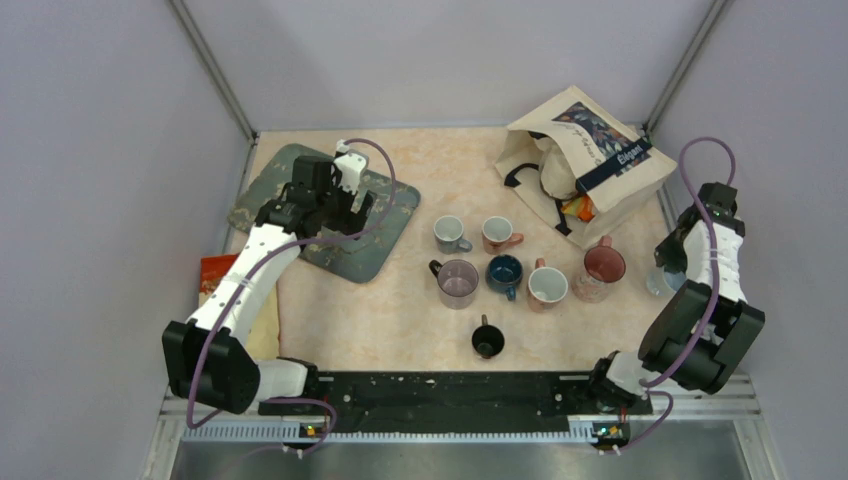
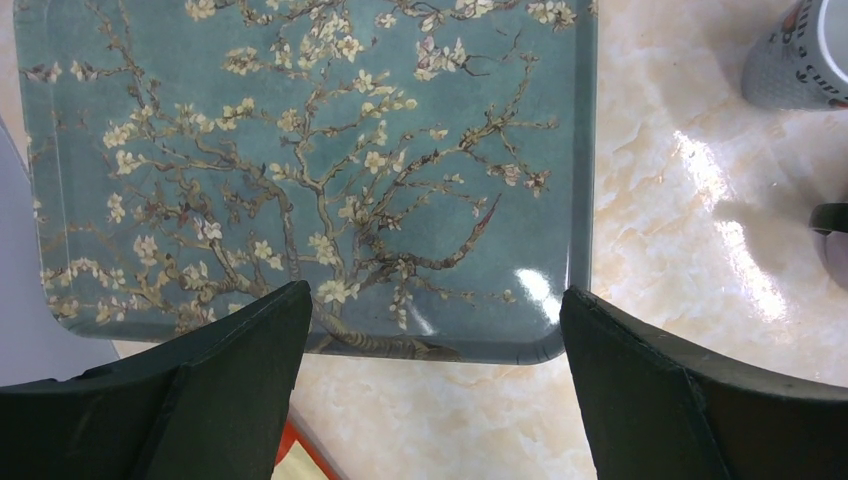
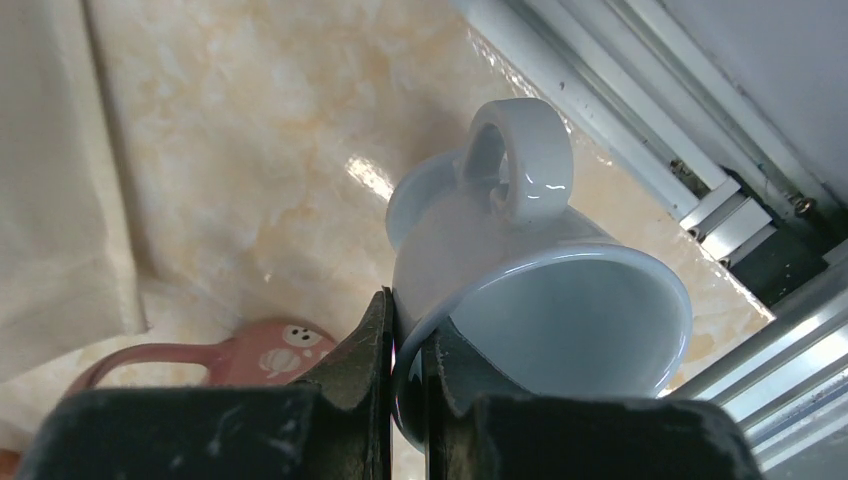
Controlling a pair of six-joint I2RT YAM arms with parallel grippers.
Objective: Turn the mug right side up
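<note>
Right now the right gripper (image 3: 408, 370) is clamped on the rim of the pale mug (image 3: 540, 310), one finger inside the wall, one outside. The mug sits at the far right edge of the table (image 3: 250, 150), partly hidden behind the right arm in the top view. Its mouth opens toward the wrist cam and off to the side, base pointing away, handle on the upper side, so its long axis looks near vertical, i.e. about upright already. Can't tell whether the base touches the table. Judgement: the next move is to open the gripper and let go of the mug.

Room is tight: metal frame rail (image 3: 700, 120) just beside on one side, pink mug (image 3: 250, 355) near on the other. Marble-look top is glossy, prob. slippery.

Left gripper (image 2: 435, 293) hangs well apart, jaws spread and empty over the blossom tray (image 2: 300, 150)
</note>
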